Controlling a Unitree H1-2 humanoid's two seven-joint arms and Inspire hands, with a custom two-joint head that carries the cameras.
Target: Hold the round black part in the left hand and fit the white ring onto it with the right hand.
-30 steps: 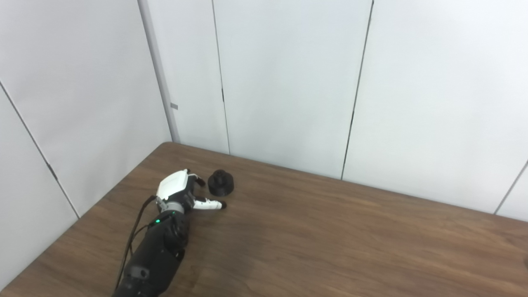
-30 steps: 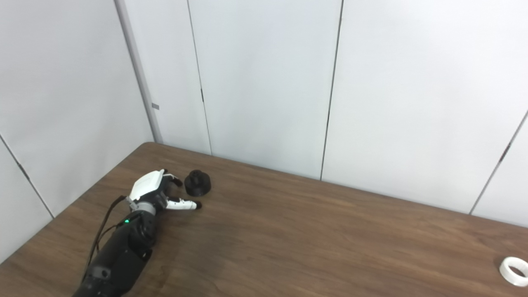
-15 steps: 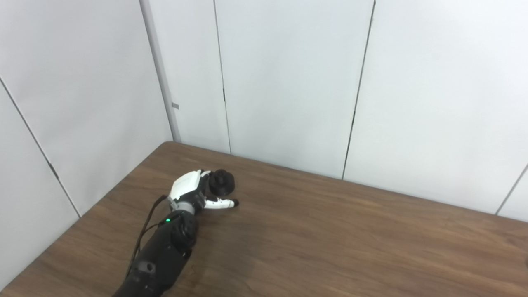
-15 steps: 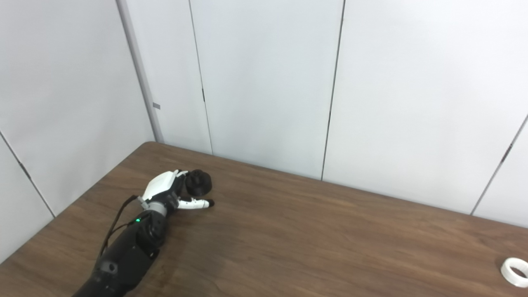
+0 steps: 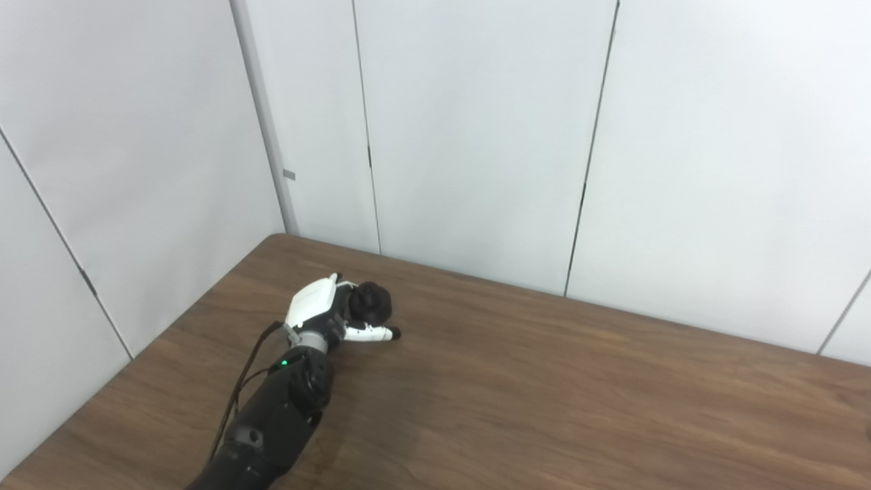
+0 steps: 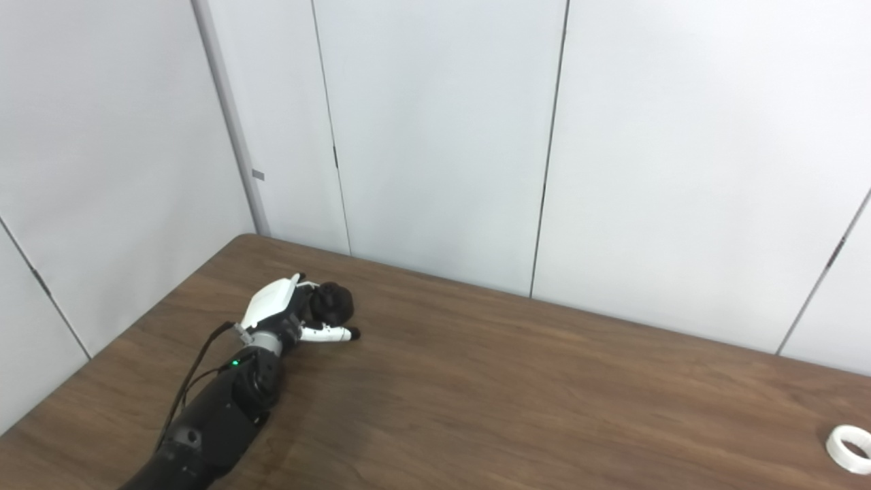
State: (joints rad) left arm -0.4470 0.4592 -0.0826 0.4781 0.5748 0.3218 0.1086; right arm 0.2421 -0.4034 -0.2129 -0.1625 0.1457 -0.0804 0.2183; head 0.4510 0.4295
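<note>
Since the earlier frame the left hand (image 5: 325,314) has advanced onto the round black part (image 5: 373,303) on the table (image 5: 544,395), fingers curling around it though thumb still extended; rigid, light-looking, best gripped around its rim; white ring (image 6: 848,448) far right.

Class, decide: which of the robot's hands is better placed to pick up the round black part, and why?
Left. The left hand is already against the round black part, fingers curling around it. The right hand is out of view.
</note>
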